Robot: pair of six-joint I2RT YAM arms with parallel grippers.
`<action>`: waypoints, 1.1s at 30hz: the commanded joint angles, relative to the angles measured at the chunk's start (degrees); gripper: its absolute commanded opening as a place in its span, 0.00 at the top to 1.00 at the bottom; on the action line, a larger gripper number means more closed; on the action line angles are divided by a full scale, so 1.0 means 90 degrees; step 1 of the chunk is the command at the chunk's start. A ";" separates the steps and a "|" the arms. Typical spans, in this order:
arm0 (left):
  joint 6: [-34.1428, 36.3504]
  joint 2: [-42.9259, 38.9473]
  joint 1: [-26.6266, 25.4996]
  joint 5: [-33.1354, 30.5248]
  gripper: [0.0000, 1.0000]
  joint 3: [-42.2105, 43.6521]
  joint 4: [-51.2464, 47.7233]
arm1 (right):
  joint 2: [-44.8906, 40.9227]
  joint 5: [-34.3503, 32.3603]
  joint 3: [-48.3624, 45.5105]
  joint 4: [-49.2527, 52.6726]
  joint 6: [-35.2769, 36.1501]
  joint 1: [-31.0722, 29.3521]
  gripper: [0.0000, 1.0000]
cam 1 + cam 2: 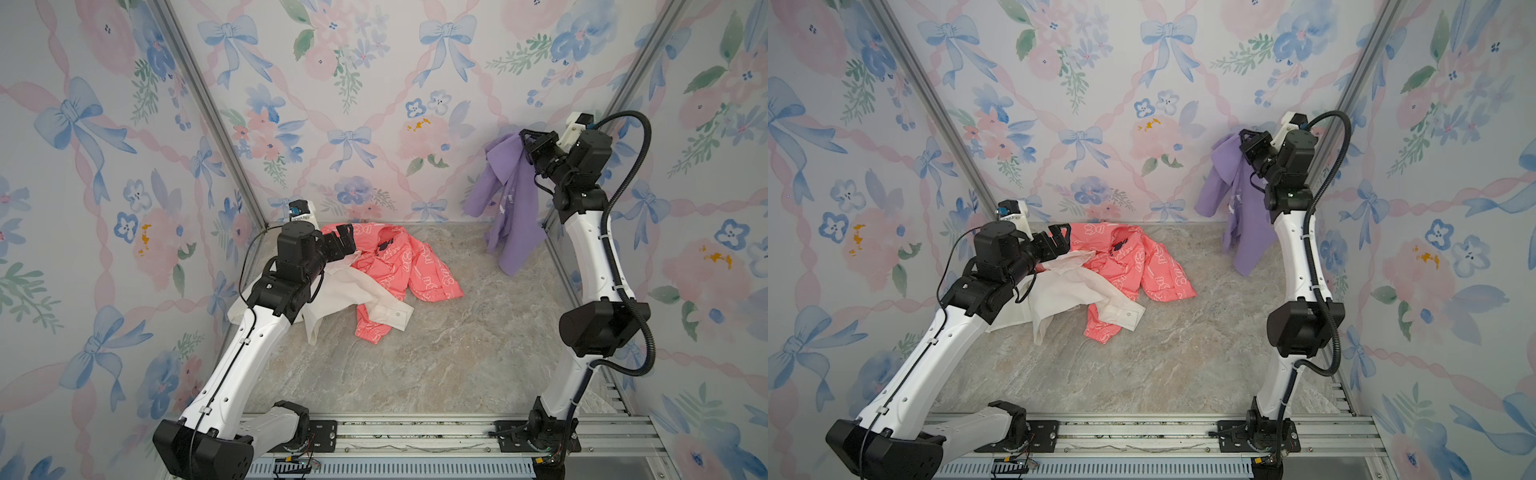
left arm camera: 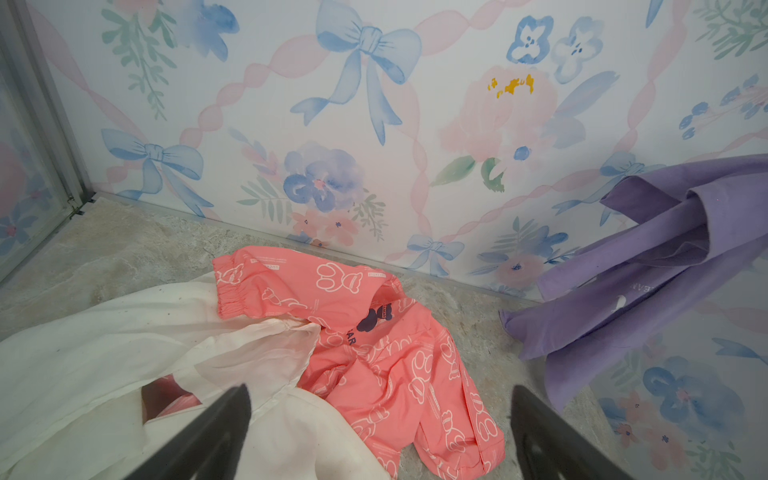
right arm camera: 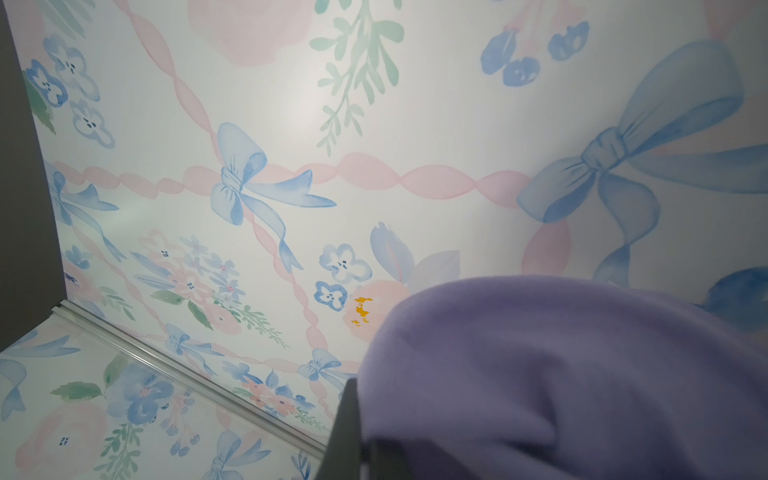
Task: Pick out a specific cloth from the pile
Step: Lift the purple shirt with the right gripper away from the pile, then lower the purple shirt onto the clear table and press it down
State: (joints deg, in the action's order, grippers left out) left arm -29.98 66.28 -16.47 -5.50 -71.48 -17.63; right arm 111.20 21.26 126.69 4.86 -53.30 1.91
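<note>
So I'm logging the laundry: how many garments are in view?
3. The purple T-shirt hangs from the right gripper; the pink jacket and white shirt lie overlapped on the table. Anything beneath them is hidden.

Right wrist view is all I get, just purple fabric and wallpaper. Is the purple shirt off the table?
Observer: Yes, in both top views the purple shirt hangs in the air from the shut right gripper.
Operator: Where are the other clothes?
Observer: The pink jacket and the white shirt lie together on the table.
Operator: What is the other arm doing?
Observer: The left gripper is open, above them, holding nothing.
</note>
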 commanded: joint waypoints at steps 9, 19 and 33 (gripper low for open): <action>-0.0023 0.0126 0.0049 0.0113 0.02 0.0101 0.0268 | -0.2209 -0.0574 -0.4406 -0.0741 0.0834 0.0821 1.00; -0.0145 0.0309 0.0056 0.0235 0.02 0.0062 0.0357 | -0.2912 -0.1605 -0.5425 0.1281 0.2664 0.0940 1.00; -0.0235 0.0228 0.0060 0.0220 0.02 0.0109 0.0386 | -0.1416 -0.1917 -0.4883 0.2550 0.3770 -0.0180 0.97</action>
State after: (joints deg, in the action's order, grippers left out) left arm -31.35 68.95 -16.43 -3.99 -71.11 -14.87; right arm 94.76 4.43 80.58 23.59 -21.91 2.35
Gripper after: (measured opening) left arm 0.979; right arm 0.047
